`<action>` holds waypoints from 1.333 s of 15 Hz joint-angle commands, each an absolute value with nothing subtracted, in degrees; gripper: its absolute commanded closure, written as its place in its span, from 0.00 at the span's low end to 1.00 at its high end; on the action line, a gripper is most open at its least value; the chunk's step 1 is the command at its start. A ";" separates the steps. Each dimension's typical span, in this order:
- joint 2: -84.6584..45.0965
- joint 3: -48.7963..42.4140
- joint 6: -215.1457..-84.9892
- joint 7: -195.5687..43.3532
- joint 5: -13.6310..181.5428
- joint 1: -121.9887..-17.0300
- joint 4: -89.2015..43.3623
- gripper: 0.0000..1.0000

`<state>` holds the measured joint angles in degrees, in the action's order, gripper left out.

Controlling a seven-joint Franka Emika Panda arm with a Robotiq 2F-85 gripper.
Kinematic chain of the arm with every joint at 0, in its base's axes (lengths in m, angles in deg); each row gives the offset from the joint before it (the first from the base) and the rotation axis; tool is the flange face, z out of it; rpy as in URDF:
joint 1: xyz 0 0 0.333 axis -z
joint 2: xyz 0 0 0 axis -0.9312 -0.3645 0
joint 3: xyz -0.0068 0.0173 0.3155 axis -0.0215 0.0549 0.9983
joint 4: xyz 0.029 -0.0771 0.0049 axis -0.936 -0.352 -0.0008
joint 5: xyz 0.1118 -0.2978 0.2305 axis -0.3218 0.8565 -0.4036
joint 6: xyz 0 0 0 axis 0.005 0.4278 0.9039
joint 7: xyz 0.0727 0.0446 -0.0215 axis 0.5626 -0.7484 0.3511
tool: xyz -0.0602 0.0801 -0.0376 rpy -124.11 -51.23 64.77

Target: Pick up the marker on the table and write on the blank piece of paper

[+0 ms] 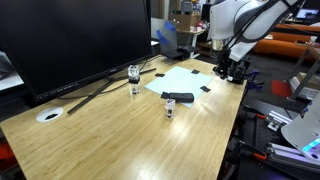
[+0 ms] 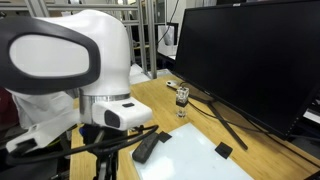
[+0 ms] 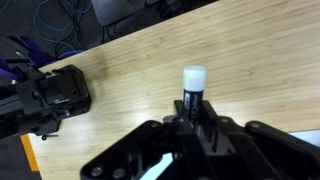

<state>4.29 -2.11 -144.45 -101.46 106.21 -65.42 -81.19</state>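
Observation:
In the wrist view my gripper point(image 3: 196, 118) is shut on a black marker point(image 3: 193, 84) with a white end, which sticks out beyond the fingers over the wooden table point(image 3: 250, 50). In an exterior view the gripper point(image 1: 227, 68) hangs low over the table's far right corner, just beyond the white sheet of paper point(image 1: 185, 80). The paper is taped down at its corners with black tape and also shows in an exterior view point(image 2: 190, 156). The marker itself can't be made out in either exterior view.
A black block point(image 1: 180, 97) lies on the paper's near edge. Two small glass jars point(image 1: 134, 78) point(image 1: 169, 109) stand beside the paper. A large dark monitor point(image 1: 70, 40) fills the back. A black clamp point(image 3: 55, 100) sits at the table edge.

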 commanded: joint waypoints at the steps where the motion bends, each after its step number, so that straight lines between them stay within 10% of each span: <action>1: 2.94 -0.99 -135.67 -96.03 104.08 -64.97 -76.46 0.95; 18: -17.87 -3.05 -122.75 -67.78 104.95 -65.99 -50.43 0.95; 20: -17.35 -3.10 -125.15 -67.29 105.43 -65.89 -52.00 0.81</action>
